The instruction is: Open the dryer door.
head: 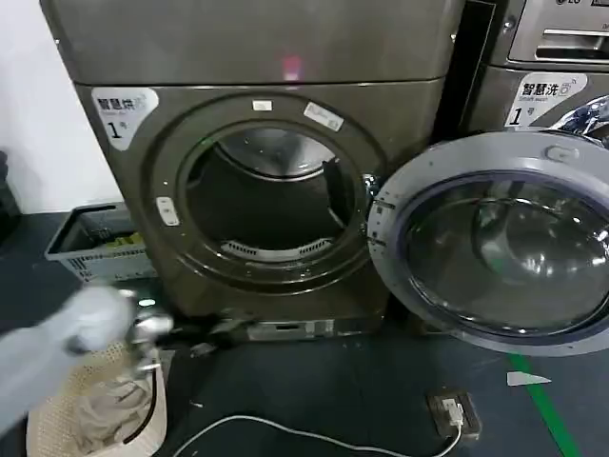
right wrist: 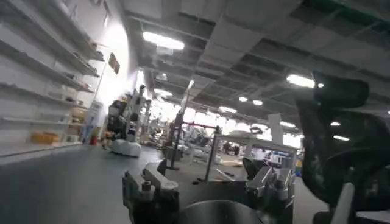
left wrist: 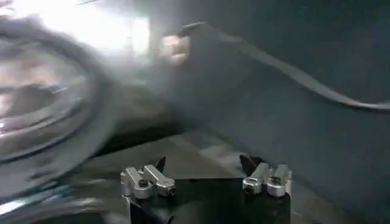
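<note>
Dryer door (head: 500,243) stands swung fully open to the right of the drum opening (head: 266,200): grey inner rim, dark tinted glass bowl facing out. Left gripper (left wrist: 206,176) low by the dryer's base, jaws wide, empty. Right gripper (right wrist: 204,182) jaws wide, empty

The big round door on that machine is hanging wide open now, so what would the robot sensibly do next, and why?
Probably just draw the left gripper back and park it. The round chrome-rimmed dryer door with dark glass already stands swung far out to the right, grey inner side showing, and the steel drum is fully exposed. The left gripper is open, holding nothing, low beside the woven laundry basket, so no more pulling seems needed.
</note>
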